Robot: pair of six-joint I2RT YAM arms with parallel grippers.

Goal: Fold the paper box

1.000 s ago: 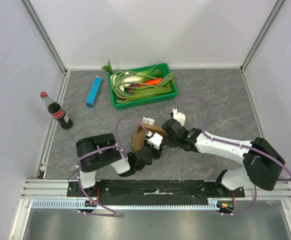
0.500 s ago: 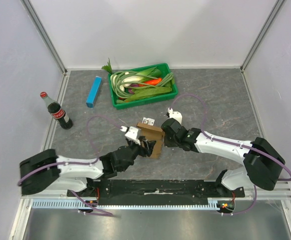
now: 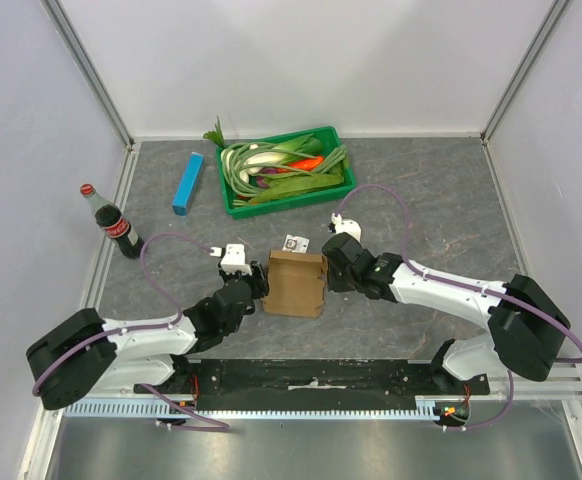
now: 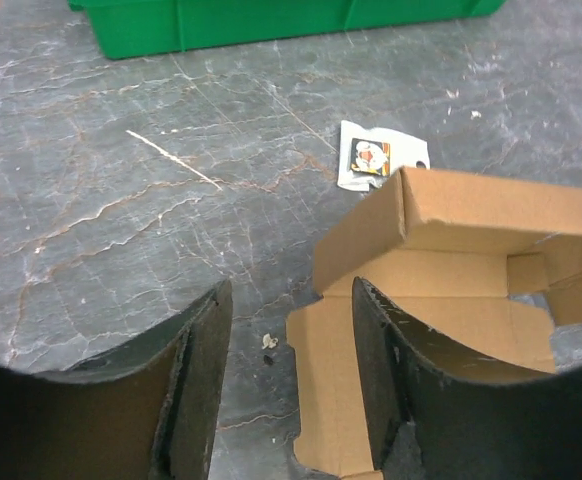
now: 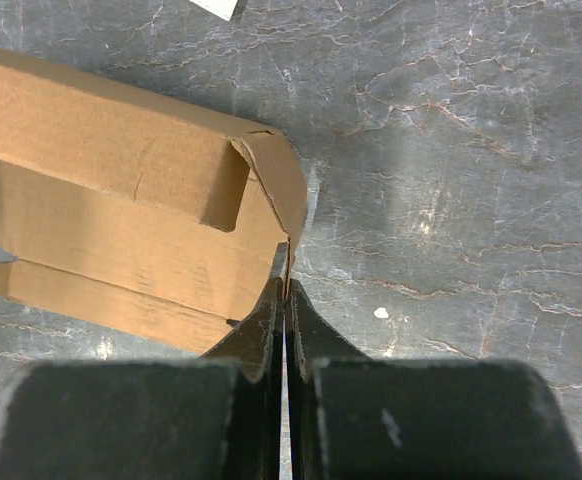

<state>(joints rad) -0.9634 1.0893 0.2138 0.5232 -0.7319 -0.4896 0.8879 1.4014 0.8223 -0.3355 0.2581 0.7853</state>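
The paper box (image 3: 296,284) is brown cardboard, partly folded, lying on the grey table between my two grippers. In the left wrist view the paper box (image 4: 471,300) has one wall raised and a flat flap reaching toward me. My left gripper (image 3: 261,283) stands open at its left edge. In its own view the left gripper (image 4: 289,390) has the flap's edge between its fingers, the right finger (image 4: 381,380) over the cardboard. My right gripper (image 3: 328,272) is at the box's right side. There the right gripper (image 5: 285,300) is shut on a thin side flap of the paper box (image 5: 121,230).
A small white card (image 3: 294,243) lies just behind the box. A green tray (image 3: 291,200) of vegetables stands at the back, a slim blue box (image 3: 187,183) to its left, and a cola bottle (image 3: 111,222) upright near the left wall.
The left arm has unfolded and swung out low to the left, its gripper now at the box's left edge. The box went from tilted up to lying flatter. The right gripper kept its grip.
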